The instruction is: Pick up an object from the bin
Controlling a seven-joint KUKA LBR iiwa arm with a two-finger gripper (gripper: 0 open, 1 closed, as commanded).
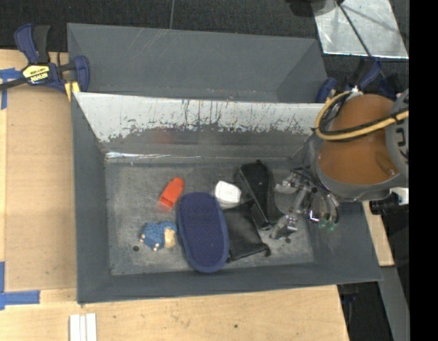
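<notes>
- Down with the jaws at the right end of the bin (pixel 91 190), just beside the long black case (pixel 254 187); likely the nearest thing to take.
- Heaped mid-floor: black case, white lump (pixel 227 192), blue oval pad (pixel 202 231); further left, orange block (pixel 171 192).
- Impossible to tell whether the jaws are spread or pressed together; seen pinching nothing.

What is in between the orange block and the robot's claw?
In the camera view, a small white lump and then a long black thing lie between the orange block and the gripper.
</notes>
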